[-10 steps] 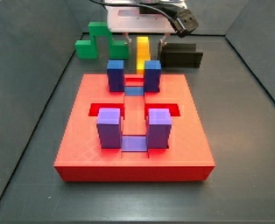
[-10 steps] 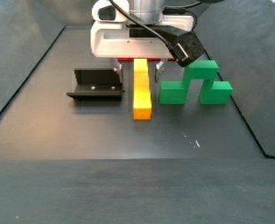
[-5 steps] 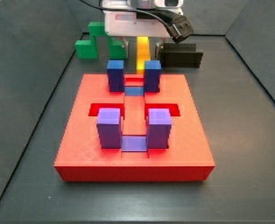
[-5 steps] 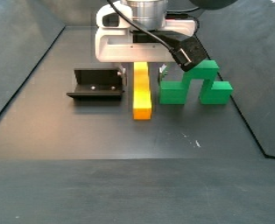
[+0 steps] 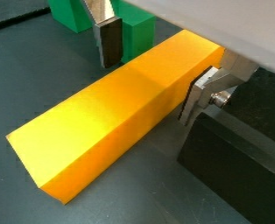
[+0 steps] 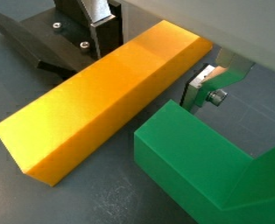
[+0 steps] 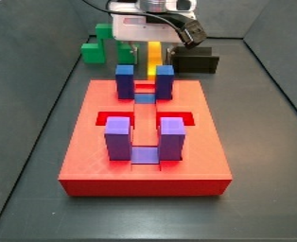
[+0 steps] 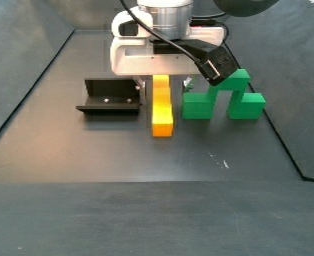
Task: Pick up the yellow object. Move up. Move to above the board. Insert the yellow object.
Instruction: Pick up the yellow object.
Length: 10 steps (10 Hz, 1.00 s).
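Gripper (image 8: 163, 74) sits low over the middle of the yellow bar (image 8: 161, 104), its silver fingers (image 5: 106, 39) standing on either side of the bar's middle, open and clear of its long faces; the pads do not press it. In both wrist views the bar (image 6: 95, 98) lies flat on the dark floor (image 8: 146, 190). Green stepped blocks (image 8: 224, 97) stand just beside it on one side, the black fixture (image 8: 108, 98) on the other. Near the floor's opposite edge lies the red board (image 7: 145, 142), with blue posts (image 7: 125, 78) and purple posts (image 7: 118, 141) upright. No writing can be read.
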Available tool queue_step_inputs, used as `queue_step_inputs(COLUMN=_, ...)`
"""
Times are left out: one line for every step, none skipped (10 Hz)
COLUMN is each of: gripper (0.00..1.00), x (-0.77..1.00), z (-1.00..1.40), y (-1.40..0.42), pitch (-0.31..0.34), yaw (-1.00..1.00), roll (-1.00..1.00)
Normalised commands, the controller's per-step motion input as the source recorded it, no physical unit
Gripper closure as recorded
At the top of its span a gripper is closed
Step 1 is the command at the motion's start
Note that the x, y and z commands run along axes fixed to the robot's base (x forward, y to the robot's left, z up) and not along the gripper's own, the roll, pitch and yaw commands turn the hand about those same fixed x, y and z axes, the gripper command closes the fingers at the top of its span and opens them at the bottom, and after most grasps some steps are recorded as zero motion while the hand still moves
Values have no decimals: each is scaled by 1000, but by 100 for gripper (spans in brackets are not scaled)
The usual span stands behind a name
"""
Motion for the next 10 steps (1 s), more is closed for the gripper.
queue_step_inputs(gripper=0, x=0, z=0, y=0, pitch=0, yaw=0, roll=0)
queue_step_inputs(gripper=100, x=0, z=0, y=0, pitch=0, yaw=0, roll=0)
queue_step_inputs(gripper=100, x=0, z=0, y=0, pitch=0, yaw=0, roll=0)
queue_step_inputs(gripper=100, x=0, z=0, y=0, pitch=0, yaw=0, roll=0)
queue_step_inputs(gripper=100, x=0, z=0, y=0, pitch=0, yaw=0, roll=0)
queue_step_inputs(gripper=100, x=0, z=0, y=0, pitch=0, yaw=0, roll=0)
queue_step_inputs(gripper=100, x=0, z=0, y=0, pitch=0, yaw=0, roll=0)
queue_step_inputs(gripper=100, x=0, z=0, y=0, pitch=0, yaw=0, roll=0)
queue_step_inputs(gripper=100, x=0, z=0, y=0, pitch=0, yaw=0, roll=0)
queue_step_inputs(gripper=100, x=0, z=0, y=0, pitch=0, yaw=0, roll=0)
